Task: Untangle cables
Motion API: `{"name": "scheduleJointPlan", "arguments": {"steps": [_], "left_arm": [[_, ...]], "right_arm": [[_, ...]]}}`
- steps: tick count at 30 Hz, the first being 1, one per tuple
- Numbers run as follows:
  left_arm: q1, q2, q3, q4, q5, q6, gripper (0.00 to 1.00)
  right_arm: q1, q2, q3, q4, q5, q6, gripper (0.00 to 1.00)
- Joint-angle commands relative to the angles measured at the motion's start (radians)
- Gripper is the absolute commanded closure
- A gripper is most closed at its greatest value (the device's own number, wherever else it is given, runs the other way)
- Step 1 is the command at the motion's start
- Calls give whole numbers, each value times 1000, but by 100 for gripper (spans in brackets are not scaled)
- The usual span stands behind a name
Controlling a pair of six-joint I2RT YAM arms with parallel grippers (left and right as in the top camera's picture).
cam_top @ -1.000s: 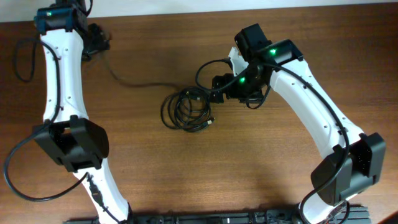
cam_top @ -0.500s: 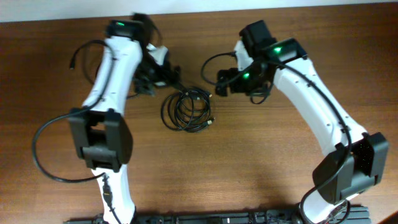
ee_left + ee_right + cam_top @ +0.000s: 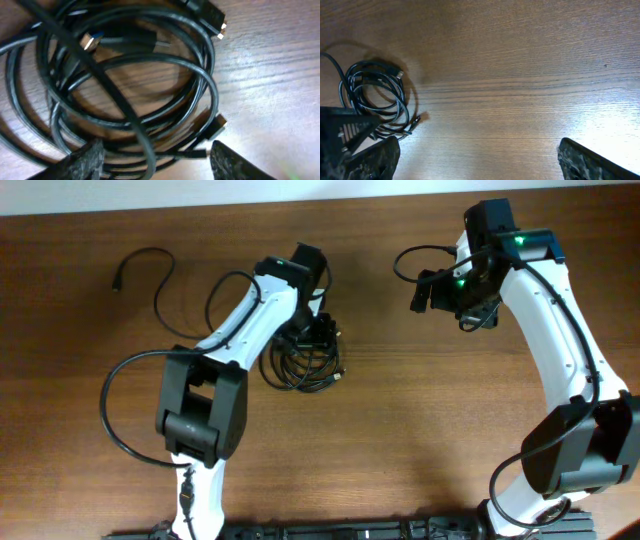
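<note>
The cables lie as a coiled black bundle [image 3: 300, 363] at the table's middle. The bundle fills the left wrist view [image 3: 130, 85], with small plug ends showing. It is also at the left of the right wrist view [image 3: 374, 97]. One thin cable [image 3: 150, 258] stretches from the bundle to the far left, its plug end free. My left gripper [image 3: 318, 333] is open right over the bundle's upper right edge. Its fingers [image 3: 157, 162] straddle several strands. My right gripper [image 3: 420, 292] is open and empty [image 3: 480, 165], well to the right of the bundle.
The brown wooden table [image 3: 420, 430] carries nothing else. A thick black wire loops off the left arm's base [image 3: 108, 415]. The table's far edge runs along the top [image 3: 350, 192]. A black rail lies at the front edge [image 3: 350, 532].
My left arm swung from the far left corner across to the bundle, leaving one cable's end loose at the far left. My right gripper drew back up and right, away from the bundle.
</note>
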Motion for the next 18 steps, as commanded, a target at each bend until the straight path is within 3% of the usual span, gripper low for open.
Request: {"name": "scheduleJointPlan", "arguments": {"steps": [1,2,3,8,10,12,14,18], "left_arm": [[-6,-22,-35,44,-21,-19,44],[-6,-22,-37,47,-31,-19,52],[-6,-22,-37,48,-39,-19,67],[-6,-22,-40,53,-72,-19,70],[-6,-22,-40,53,-71,-19,81],[-6,-23,-39,52,-70,-19,100],[-5,-38,-2,9,-60,-19,100],[-5,-107,294,-211,-9,-14,100]], "right_arm": [[-1,-1,-2,2,10,-7,2],[-1,-1,-2,2,10,-7,2],[-1,-1,-2,2,10,-7,2],[-1,-1,-2,2,10,-7,2],[-1,-1,-2,2,10,-7,2],[-1,-1,-2,2,10,-7,2],[-1,-1,-2,2,10,-7,2],[-1,-1,-2,2,10,-7,2]]}}
